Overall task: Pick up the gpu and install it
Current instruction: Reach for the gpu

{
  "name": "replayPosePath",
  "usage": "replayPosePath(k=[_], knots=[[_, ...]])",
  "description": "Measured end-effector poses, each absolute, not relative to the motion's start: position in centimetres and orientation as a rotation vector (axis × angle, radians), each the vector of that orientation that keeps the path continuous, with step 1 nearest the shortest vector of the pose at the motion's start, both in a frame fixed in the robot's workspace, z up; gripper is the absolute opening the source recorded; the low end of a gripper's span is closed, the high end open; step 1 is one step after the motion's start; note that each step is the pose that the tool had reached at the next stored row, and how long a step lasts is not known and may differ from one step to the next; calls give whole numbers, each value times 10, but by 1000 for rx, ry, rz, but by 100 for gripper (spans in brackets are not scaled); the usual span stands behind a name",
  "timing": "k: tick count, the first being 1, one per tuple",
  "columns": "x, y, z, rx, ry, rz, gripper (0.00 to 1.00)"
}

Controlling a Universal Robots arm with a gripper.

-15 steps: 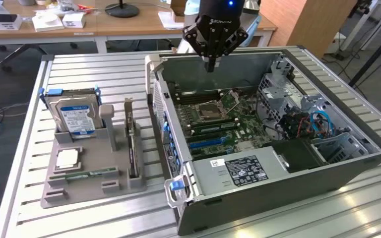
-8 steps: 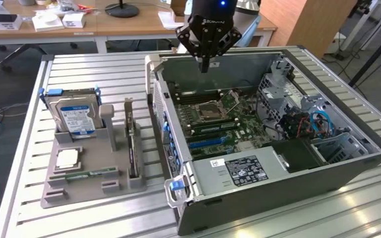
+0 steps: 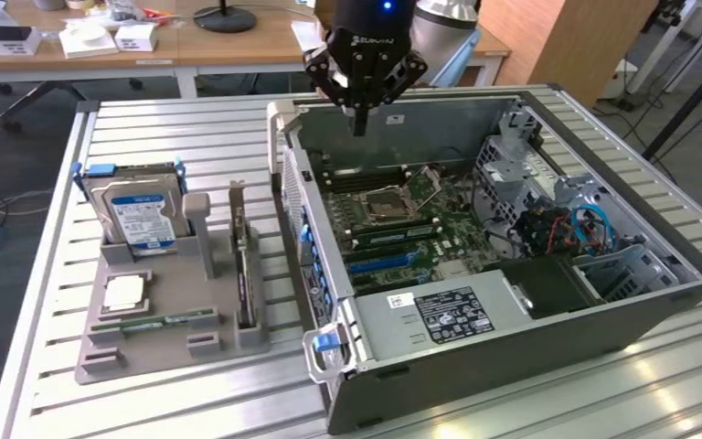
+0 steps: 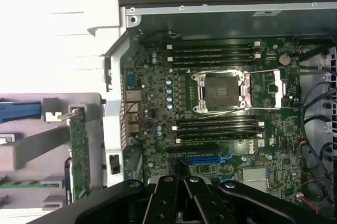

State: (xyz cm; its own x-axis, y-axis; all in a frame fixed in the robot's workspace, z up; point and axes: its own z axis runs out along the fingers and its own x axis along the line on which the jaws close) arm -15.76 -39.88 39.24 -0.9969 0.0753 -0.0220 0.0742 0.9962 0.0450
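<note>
The gpu (image 3: 244, 274) is a thin dark card standing on edge in a slot of the grey holder (image 3: 162, 352), its metal bracket end toward the far side. In the wrist view the gpu (image 4: 79, 153) shows as a green edge beside the case wall. My gripper (image 3: 358, 123) hangs above the far part of the open computer case (image 3: 473, 366), well away from the card. Its fingers are shut together with nothing between them. The wrist view has the gripper (image 4: 181, 184) over the motherboard (image 4: 152, 103) near the blue expansion slot (image 4: 208, 158).
The holder also carries a silver hard drive with a blue label (image 3: 143, 215), a processor chip (image 3: 123, 293) and a green memory stick (image 3: 156, 322). Inside the case lie the power supply (image 3: 442, 315) and cables (image 3: 570, 229). Desks with clutter stand beyond the slatted table (image 3: 180, 137).
</note>
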Motion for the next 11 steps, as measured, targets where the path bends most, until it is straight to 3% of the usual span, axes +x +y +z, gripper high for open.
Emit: replayPosePath(k=[11], knots=[[-187,-398,391,117,3119,69,10]])
